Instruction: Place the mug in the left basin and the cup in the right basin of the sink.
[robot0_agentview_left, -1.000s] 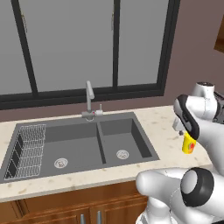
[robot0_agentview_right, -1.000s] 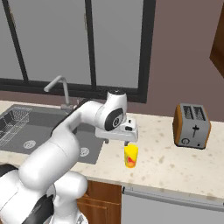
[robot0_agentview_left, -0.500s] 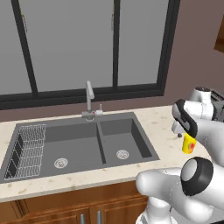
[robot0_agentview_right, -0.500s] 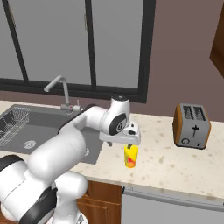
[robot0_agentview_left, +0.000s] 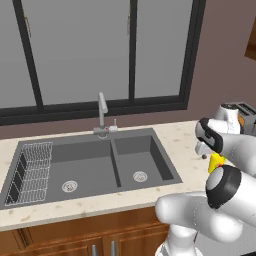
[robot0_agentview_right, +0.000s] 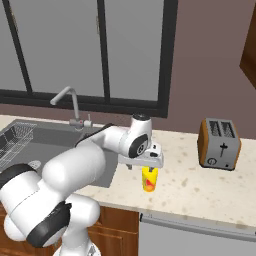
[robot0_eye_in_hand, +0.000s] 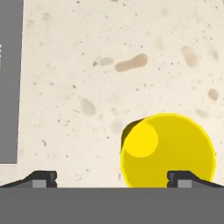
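The yellow cup (robot0_agentview_right: 149, 180) stands upright on the speckled counter, to the right of the sink (robot0_agentview_right: 60, 141). My gripper (robot0_agentview_right: 146, 168) hangs open just above it. In the hand view the cup (robot0_eye_in_hand: 168, 151) lies below the right fingertip (robot0_eye_in_hand: 181, 178), off to the right of the gripper (robot0_eye_in_hand: 111, 179) centre, with nothing between the fingers. In the left base view my arm partly covers the cup (robot0_agentview_left: 216, 161). The left basin (robot0_agentview_left: 80, 162) holds a wire rack (robot0_agentview_left: 32, 172). The right basin (robot0_agentview_left: 142, 160) is bare except for its drain. The mug is out of view.
A slim silver faucet (robot0_agentview_left: 102, 112) rises behind the sink's divider. A brown toaster (robot0_agentview_right: 219, 145) stands on the counter to the right of the cup. The window wall runs behind the counter. The counter's front edge (robot0_agentview_right: 200, 215) lies close to the cup.
The hand has moved to the right and lower, coming over the cup. The cup has stayed in place and the jaws have stayed open.
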